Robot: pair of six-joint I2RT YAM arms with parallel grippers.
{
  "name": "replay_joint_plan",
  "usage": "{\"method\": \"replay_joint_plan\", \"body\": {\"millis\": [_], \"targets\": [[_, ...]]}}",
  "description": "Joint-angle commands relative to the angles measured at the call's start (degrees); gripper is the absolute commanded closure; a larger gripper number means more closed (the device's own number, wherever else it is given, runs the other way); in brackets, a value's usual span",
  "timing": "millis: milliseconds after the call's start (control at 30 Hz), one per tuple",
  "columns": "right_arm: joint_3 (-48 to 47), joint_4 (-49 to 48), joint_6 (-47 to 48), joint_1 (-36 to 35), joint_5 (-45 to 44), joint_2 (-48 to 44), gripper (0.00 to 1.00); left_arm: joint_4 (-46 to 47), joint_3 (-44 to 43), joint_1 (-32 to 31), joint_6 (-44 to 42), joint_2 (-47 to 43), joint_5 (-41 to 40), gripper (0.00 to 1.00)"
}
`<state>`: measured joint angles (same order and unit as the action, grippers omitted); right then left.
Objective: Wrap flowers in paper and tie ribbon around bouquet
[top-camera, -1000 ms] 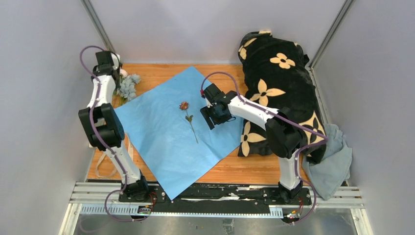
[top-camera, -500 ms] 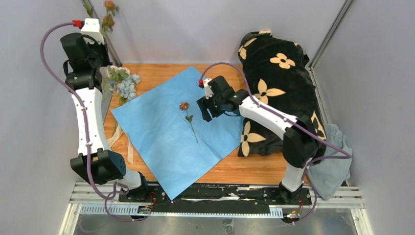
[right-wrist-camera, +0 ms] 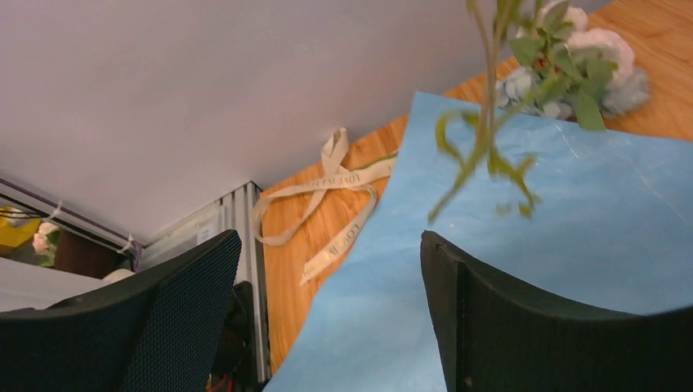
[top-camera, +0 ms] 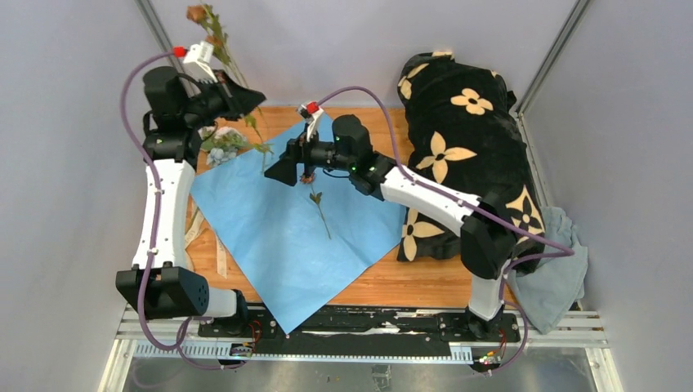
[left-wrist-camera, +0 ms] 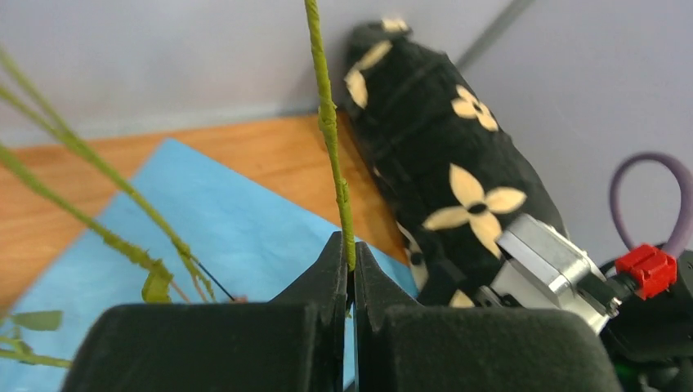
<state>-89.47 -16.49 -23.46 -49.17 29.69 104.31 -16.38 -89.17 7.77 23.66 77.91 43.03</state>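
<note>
The left gripper (left-wrist-camera: 350,273) is clamped shut on a long, thin green rose stem (left-wrist-camera: 329,122). It holds the stem high over the wooden table's (top-camera: 392,282) 10 o'clock corner, with the pink-brown bloom up by the wall and the leaves dangling below. The right gripper (right-wrist-camera: 327,245) has its jaws spread wide and holds nothing. It faces that stem from above the large crinkled sheet of paper (top-camera: 278,245), which lies diamond-wise with its light sky-blue side up. A single pink-brown rose (top-camera: 321,214) lies near the sheet's centre, its stem running toward 5 o'clock. The bunch of pale blue clustered blooms (top-camera: 216,145) sits just off the paper's 10 o'clock edge, and the long cream-beige ribbon (right-wrist-camera: 323,192) lies on the wood at about 8 o'clock. The step looks like carrying the held stem onto the sheet. To do it well, the stem should probably be lowered until it is parallel to the lying rose, blooms at the same end, and touching the paper before the grip is released. The right gripper could steady the lower stem so the leaves do not snag or drag the thin sheet.
</note>
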Motion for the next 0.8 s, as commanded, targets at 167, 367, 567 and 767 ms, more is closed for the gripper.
{"method": "replay_joint_plan", "body": {"millis": [167, 367, 567, 767], "targets": [[-8.2, 1.4, -3.3, -0.8, -10.1, 9.2, 0.16, -0.6, 5.5, -5.2, 1.7, -1.6, 1.4, 1.00], [-10.6, 6.9, 1.6, -0.4, -16.0, 10.3, 0.22, -4.7, 7.2, -5.3, -2.3, -2.3, 0.3, 1.00], [-4.5, 7.3, 12.4, 1.7, 23.0, 3.2, 0.27, -10.2, 6.8, -5.2, -11.2, -1.9, -2.1, 1.00], [12.8, 6.6, 11.7, 10.4, 20.5, -12.7, 0.24, -21.4, 2.3, -5.2, -23.0, 0.3, -1.2, 1.00]]}}
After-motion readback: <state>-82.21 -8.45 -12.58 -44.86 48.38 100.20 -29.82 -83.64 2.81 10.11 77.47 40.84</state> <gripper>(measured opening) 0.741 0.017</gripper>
